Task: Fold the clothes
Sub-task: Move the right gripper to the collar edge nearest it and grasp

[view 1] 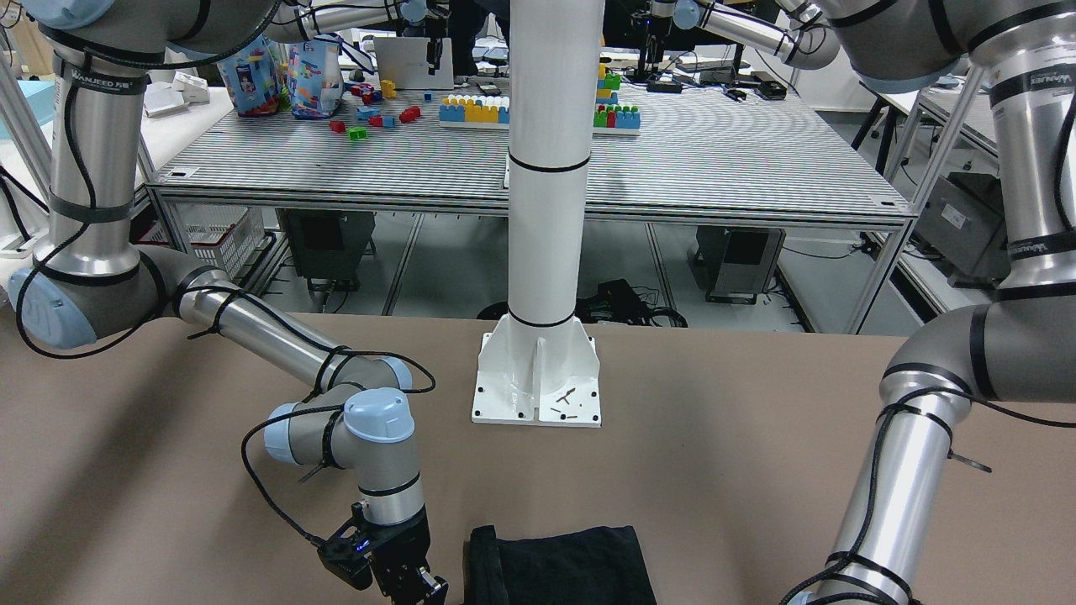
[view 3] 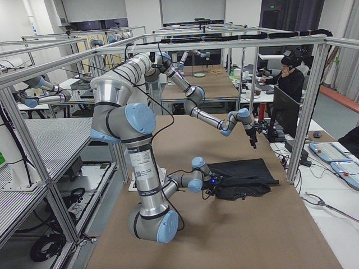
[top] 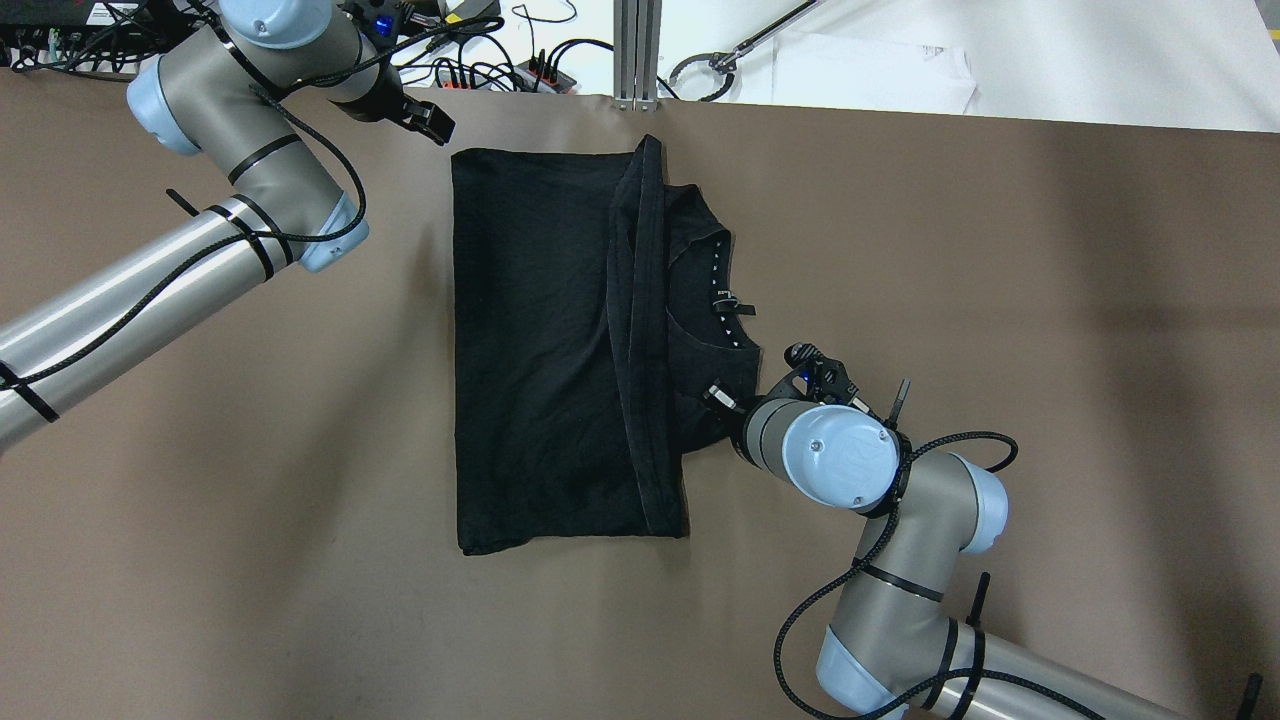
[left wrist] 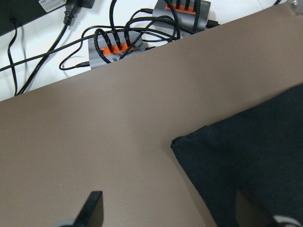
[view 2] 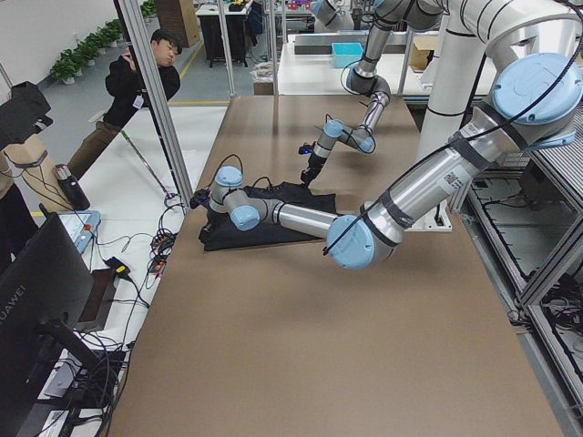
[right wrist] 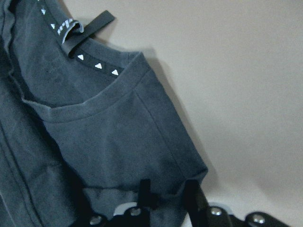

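The clothes [top: 540, 340] are one black garment, lying flat on the brown table with one side folded in. Its collar and label [right wrist: 75, 33] face up on the right side. My right gripper [top: 718, 397] is at the garment's right shoulder edge. In the right wrist view its fingers [right wrist: 144, 191] are still partly open, closing on the edge of the black fabric [right wrist: 118, 142]. My left gripper [top: 432, 120] hovers open at the garment's far left corner [left wrist: 177, 142], holding nothing. One of its fingers [left wrist: 92, 208] is over bare table.
A white pillar [view 1: 546, 168] on a bolted base plate stands at the robot side of the table. Power strips and cables [left wrist: 116, 47] lie just past the far edge, beside an aluminium post [top: 637, 50]. People [view 2: 137, 82] are beyond that edge.
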{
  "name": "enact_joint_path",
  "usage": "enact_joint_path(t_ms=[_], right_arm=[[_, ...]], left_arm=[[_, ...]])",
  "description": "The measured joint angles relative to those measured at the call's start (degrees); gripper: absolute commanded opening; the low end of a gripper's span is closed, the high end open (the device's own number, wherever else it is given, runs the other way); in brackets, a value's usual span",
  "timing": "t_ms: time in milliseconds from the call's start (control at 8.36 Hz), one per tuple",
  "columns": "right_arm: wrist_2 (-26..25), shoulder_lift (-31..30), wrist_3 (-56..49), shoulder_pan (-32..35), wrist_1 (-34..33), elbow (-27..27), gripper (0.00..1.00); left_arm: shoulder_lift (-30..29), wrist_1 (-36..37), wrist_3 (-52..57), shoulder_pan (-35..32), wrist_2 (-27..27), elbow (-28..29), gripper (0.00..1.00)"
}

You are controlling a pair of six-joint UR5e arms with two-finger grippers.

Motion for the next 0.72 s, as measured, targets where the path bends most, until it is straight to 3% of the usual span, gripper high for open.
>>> enact_joint_path(t_ms=[479,718], right_arm=[[0.4,-0.3,-0.1,-0.4,-0.4,0.7,0.00],[1.7,-2.3,-0.6,-0.7,-0.8,4.4,0.00]], left_arm=[[0.0,0.0,-0.2,0.0,0.0,0.0,1.00],[0.0,0.0,-0.2,0.0,0.0,0.0,1.00]])
